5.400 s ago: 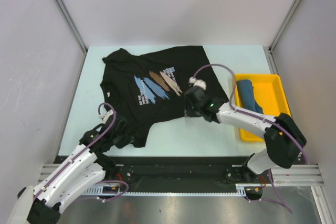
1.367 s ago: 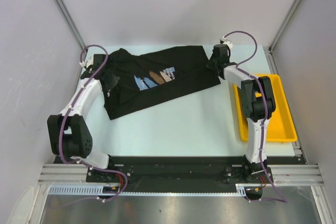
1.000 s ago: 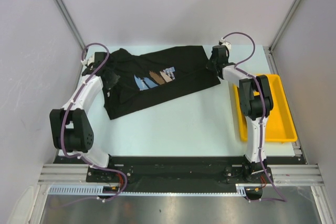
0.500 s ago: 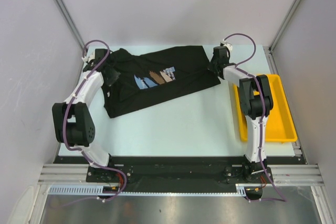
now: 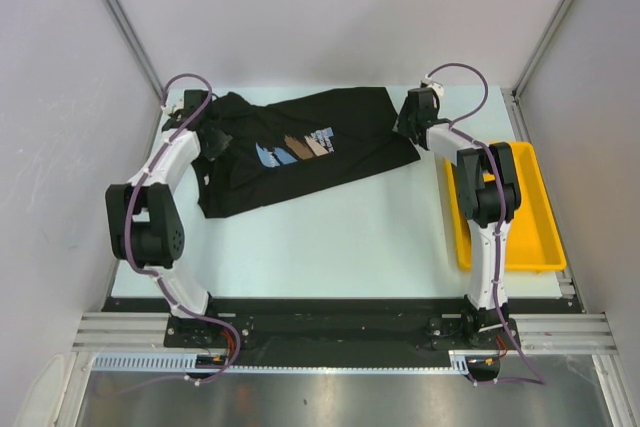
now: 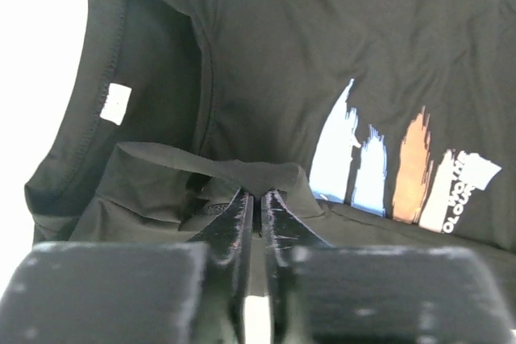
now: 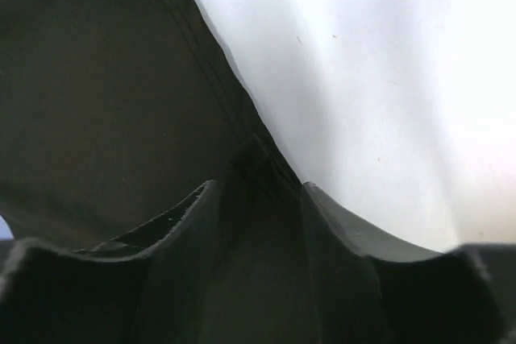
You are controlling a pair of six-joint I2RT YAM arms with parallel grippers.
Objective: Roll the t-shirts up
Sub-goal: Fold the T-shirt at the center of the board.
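Observation:
The black t-shirt [image 5: 345, 119] lies folded lengthwise across the far half of the table, its blue, brown and white print [image 5: 295, 147] facing up. My left gripper [image 5: 208, 133] is at the collar end. In the left wrist view it [image 6: 258, 196] is shut on a raised fold of the black cloth [image 6: 282, 54]. My right gripper [image 5: 406, 133] is at the shirt's right hem corner. In the right wrist view it [image 7: 258, 191] is open, and the hem edge [image 7: 97, 78] runs between the jaws. The teal-blue t-shirt is hidden.
A yellow tray [image 5: 545, 237] stands at the table's right edge, and my right arm stretches over it. Grey walls with metal rails close in the left, right and far sides. The pale table [image 5: 340, 237] shows bare in front of the shirt.
Since 5.4 s ago the shirt's near part has been folded over toward the far side. Over the last second my left gripper has edged farther back with the collar fold. The right gripper has hardly moved.

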